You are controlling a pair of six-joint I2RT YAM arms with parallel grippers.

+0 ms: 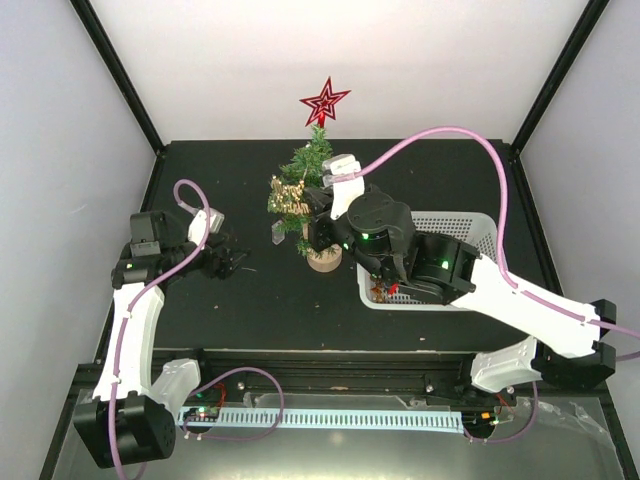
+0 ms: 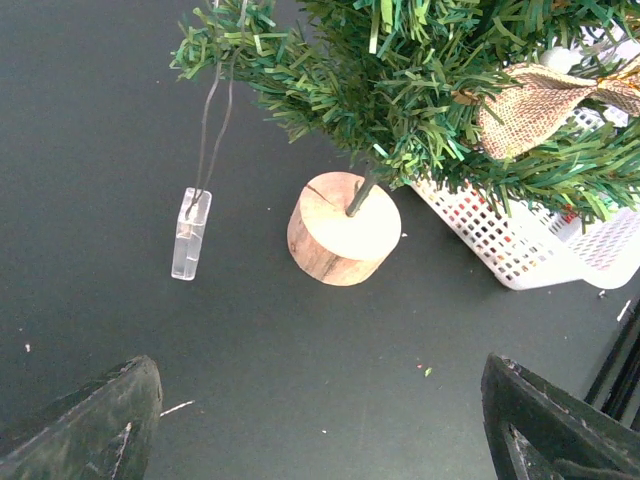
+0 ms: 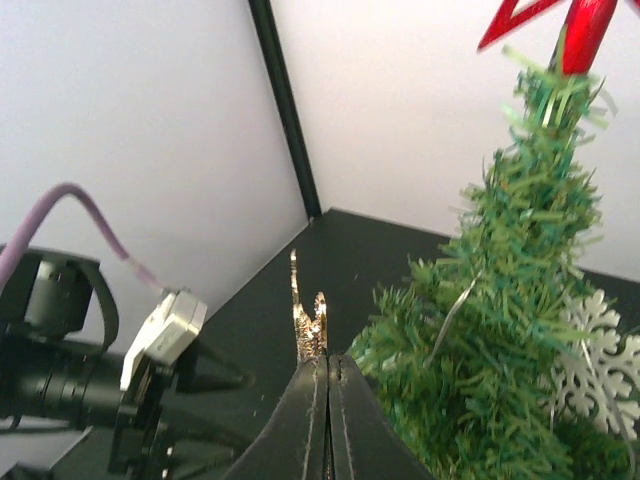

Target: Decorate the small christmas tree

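Two grippers, two jobs. Nearest us, the left gripper (image 1: 236, 262) hovers low over the table (image 1: 420, 160), fingers wide apart and holding nothing; we judge it is waiting clear of the work. Its camera shows a clear icicle (image 2: 190, 233) hanging off a low branch, a mere speck from above. Further in, the right gripper (image 3: 326, 362) pinches a gold ornament (image 3: 308, 318) beside the small christmas tree (image 1: 308, 190) at mid-table, just left of the white basket (image 1: 480, 228), presumably to hook it on. Only its view catches a snowflake (image 3: 592, 362). A red star (image 1: 325, 100) tops the tree.
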